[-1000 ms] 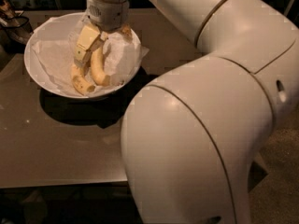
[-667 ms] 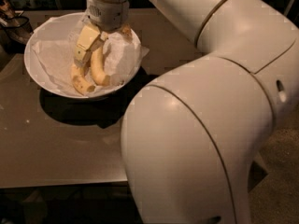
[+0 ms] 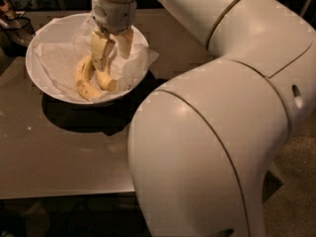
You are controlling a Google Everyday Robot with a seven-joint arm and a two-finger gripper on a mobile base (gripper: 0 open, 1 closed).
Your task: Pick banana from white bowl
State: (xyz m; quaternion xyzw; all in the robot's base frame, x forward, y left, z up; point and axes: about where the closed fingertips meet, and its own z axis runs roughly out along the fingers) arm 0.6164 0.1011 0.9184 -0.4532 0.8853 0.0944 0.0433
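So here's what we've got rn: the white bowl (image 3: 33,58) sits in the upper left of the frame on the table (image 3: 64,152), lined w/ crumpled white paper (image 3: 57,58). The banana (image 3: 105,78) is lying inside it, right of center, leaning up toward the pincer. A second banana (image 3: 84,82) lies just to its left, and the two are touching or v close, we can't tell which.

The pincer (image 3: 112,58) is at top center, reaching down into the bowl from above. Its fingers (image 3: 101,48) are beige-ish and look spread apart, w/ paper showing between them. We don't see it holding anything. The left-hand finger sits right at the banana's top end and covers it, so we can't say if they're actually touching.

The big white arm (image 3: 212,132) fills the right half and bottom of the frame, in front of the table. There's also some dark object (image 3: 17,26) in the far upper left corner next to the bowl, no idea what it is tbh.
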